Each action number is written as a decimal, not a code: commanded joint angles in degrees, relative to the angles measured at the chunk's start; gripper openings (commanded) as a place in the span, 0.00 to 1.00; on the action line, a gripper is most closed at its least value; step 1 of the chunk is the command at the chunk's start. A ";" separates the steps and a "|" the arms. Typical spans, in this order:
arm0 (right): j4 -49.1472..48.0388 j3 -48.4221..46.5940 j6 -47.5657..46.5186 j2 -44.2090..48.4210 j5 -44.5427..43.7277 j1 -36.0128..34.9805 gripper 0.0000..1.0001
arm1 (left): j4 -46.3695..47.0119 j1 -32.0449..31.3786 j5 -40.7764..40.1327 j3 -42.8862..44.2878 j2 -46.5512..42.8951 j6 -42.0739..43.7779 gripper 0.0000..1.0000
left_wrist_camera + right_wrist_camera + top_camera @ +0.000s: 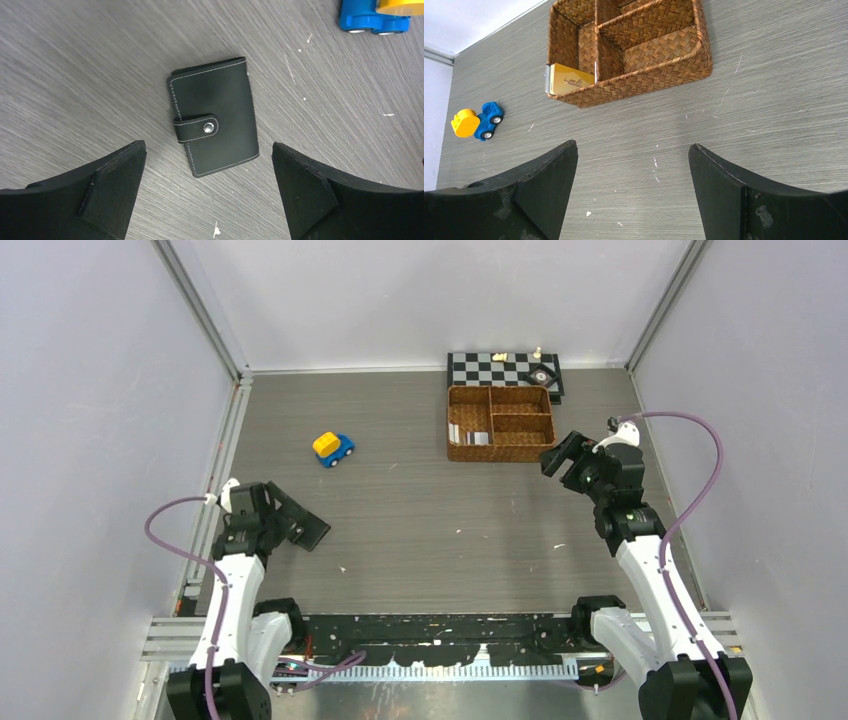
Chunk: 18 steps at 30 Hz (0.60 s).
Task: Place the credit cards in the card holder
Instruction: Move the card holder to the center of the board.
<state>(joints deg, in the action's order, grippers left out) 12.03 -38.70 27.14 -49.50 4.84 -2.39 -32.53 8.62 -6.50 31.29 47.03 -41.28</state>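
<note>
So you had the left gripper (208,146) wide open and empty right above the snapped-shut card holder (214,117) on the table (75,60), right gripper (632,145) likewise open and empty, credit cards (569,80) sitting in the left compartment of the wicker basket (659,55).

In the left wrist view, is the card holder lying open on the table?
No, the black card holder lies folded shut, with its snap tab fastened across the front.

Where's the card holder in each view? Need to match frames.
Top external: on the table, just right of the left gripper.
Left wrist: card holder centre frame, snapped shut, lying flat.
Right wrist: not in it.
Shared landmark: blue-and-yellow toy car, in all three views.
</note>
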 commanded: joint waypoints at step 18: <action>-1.38 -0.92 -0.81 1.00 0.90 0.14 0.86 | 16.45 0.88 0.47 -9.82 3.03 -0.41 0.72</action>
<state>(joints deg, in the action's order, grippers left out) 12.05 -38.70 27.11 -48.84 5.08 -2.39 -23.79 9.08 -7.20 22.48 48.82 -43.31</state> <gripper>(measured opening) 0.859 0.738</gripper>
